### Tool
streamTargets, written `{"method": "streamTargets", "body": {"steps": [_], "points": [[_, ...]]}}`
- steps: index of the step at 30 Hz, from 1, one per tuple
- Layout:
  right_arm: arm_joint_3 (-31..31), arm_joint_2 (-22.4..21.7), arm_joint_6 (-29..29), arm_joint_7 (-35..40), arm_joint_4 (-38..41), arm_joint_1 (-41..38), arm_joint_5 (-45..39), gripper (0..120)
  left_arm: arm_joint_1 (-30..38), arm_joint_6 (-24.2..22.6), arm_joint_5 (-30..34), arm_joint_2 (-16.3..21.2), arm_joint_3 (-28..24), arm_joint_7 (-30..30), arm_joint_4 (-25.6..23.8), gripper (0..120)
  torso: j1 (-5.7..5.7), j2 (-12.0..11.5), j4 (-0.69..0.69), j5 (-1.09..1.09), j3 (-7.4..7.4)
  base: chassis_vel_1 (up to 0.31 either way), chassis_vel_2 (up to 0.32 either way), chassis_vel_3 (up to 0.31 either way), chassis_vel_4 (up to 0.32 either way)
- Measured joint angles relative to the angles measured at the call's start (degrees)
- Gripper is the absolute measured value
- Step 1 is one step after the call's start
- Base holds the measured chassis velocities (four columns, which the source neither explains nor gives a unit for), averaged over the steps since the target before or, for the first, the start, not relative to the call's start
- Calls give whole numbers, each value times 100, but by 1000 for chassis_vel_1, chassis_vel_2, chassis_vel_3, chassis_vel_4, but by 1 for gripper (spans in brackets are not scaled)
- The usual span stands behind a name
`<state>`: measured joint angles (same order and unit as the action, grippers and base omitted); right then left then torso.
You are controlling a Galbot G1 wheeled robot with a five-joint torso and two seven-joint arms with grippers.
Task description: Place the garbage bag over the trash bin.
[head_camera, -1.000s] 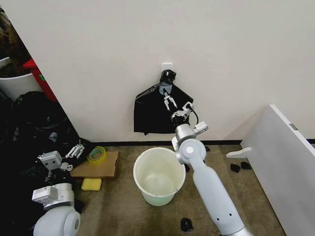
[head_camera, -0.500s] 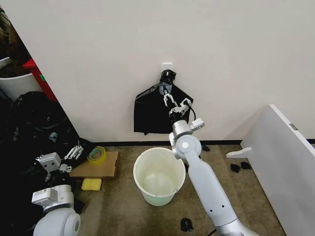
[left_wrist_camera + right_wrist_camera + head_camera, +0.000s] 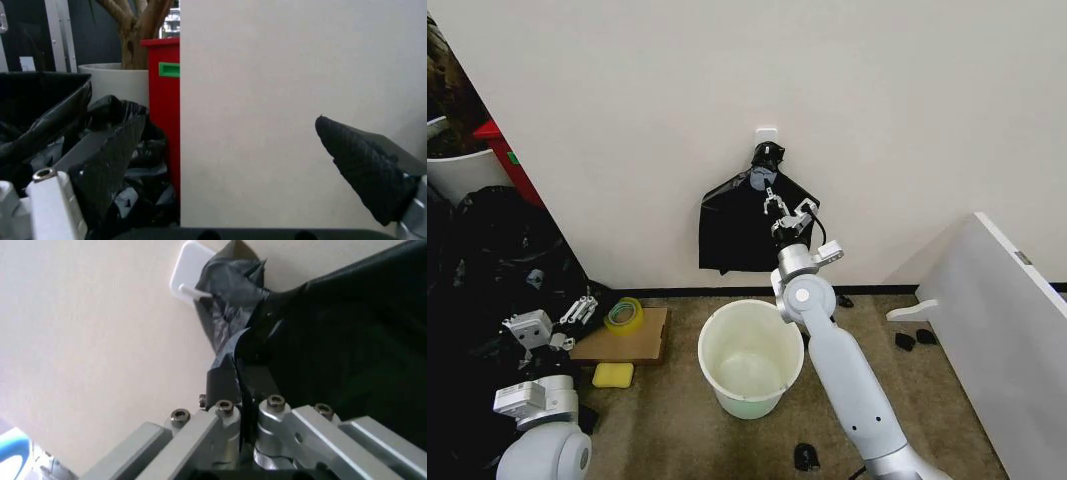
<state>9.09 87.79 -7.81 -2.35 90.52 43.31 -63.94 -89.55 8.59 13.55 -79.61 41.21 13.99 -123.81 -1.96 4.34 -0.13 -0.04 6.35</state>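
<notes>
Black plastic, item one: your garbage bag (image 3: 739,232) hangs flat against the far wall (image 3: 877,120), gathered to a knot at its top on a small white wall hook (image 3: 767,133). In the right wrist view the same bag (image 3: 333,335) spreads out below the knot, and the hook plate (image 3: 193,271) sits just above the gathered plastic.

Item two: your right gripper (image 3: 776,205) is raised to the upper middle of the bag, just below the knot. From the right wrist camera its fingers (image 3: 223,382) lie pressed together with a fold of the black film pinched between them, so you have hold of the bag.

Item three: trash bin (image 3: 751,357), a round cream-white bucket, upright on the floor directly below the bag, nearer to you, mouth open and its inside bare.

Item four: your left gripper (image 3: 577,310) is parked low at the left, well apart from the bin, its black-padded fingers (image 3: 363,167) spread wide with nothing between them.

Item five, surroundings: a flat cardboard piece (image 3: 622,340) left of the bin, carrying a tape roll (image 3: 625,313), with a yellow sponge (image 3: 613,375) just near of it. A heap of black bags (image 3: 497,270) fills the left side, with a red container (image 3: 509,160) beyond. A white board (image 3: 1007,330) leans at the right.
</notes>
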Motion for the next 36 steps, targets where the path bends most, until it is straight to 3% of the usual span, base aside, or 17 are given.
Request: {"method": "streamTargets", "body": {"steps": [6, 9, 13, 17, 24, 36], "points": [[-211, -418, -147, -389, 168, 441, 424, 0, -16, 5, 25, 46, 33, 28, -28, 100, 1, 0, -2, 0, -1, 0, 0, 0, 0], [-358, -986, -252, -946, 370, 1071, 928, 0, -29, 8, 68, 81, 65, 57, -71, 100, 1, 0, -2, 2, 0, 0, 0, 0, 0], [-338, -1379, -351, -1378, 588, 1685, 1330, 0, -58, 27, 58, 82, 26, 69, -109, 100, 1, 0, -1, 2, -1, 0, 0, 0, 0], [-268, -1478, -406, -1613, 712, 2059, 1528, 0, -95, 39, 29, 78, -7, 70, -154, 100, 1, 0, -1, 2, -1, 0, 0, 0, 0], [80, -1622, -663, -2906, 783, 2826, 2208, 0, -206, 58, 20, 106, -10, 70, -349, 100, 1, 0, -1, 1, -1, 0, 0, 0, 0], [484, -1544, -1024, -4710, 244, 3155, 2926, 0, -307, 126, -5, 107, -38, 71, -456, 100, 0, 1, -1, 1, 0, 0, 0, 0, 0]]}}
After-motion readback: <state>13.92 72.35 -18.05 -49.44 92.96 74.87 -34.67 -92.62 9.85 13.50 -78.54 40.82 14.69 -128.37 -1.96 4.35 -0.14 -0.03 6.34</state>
